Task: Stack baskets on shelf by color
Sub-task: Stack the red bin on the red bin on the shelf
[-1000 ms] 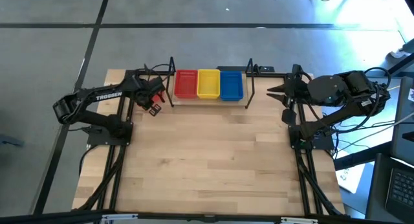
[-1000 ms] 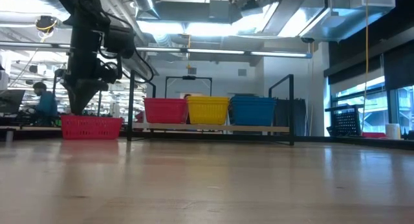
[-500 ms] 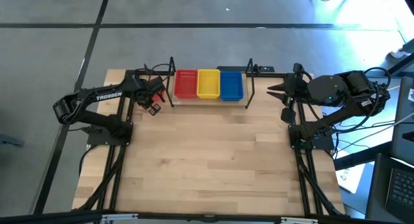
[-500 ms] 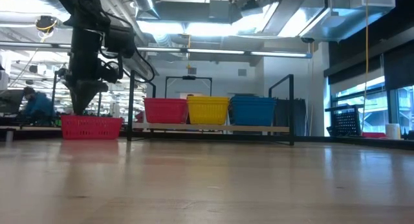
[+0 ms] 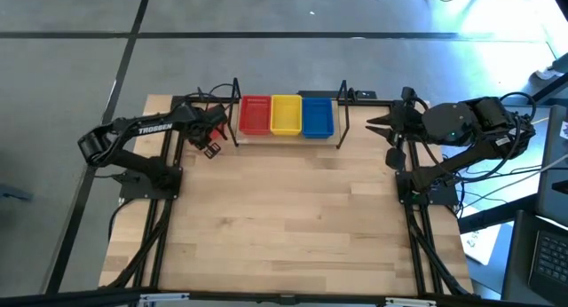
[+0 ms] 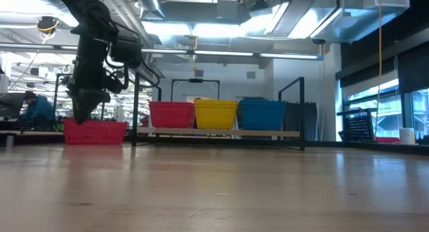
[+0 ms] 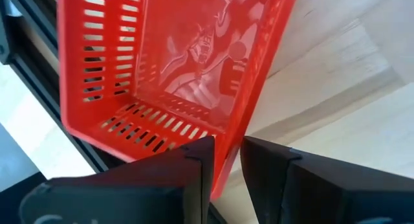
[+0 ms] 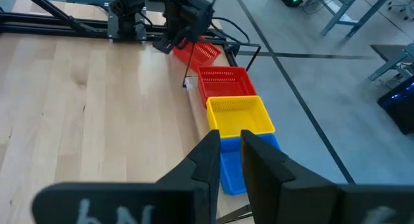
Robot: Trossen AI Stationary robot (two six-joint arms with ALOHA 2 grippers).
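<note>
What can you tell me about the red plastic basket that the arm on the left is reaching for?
The loose red perforated plastic basket is small, rectangular and empty, with slotted walls and a smooth, solid floor. It sits on the wooden tabletop left of the shelf, outside its black rods. The left gripper has one wall between its part-open fingers, one inside, one outside. The low view shows it resting level.

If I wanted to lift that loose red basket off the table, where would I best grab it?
By its thin upper rim, from above. The loose red basket sits upright and open-topped, so one jaw can go inside and one outside a wall, just as the left gripper straddles its rim.
</note>
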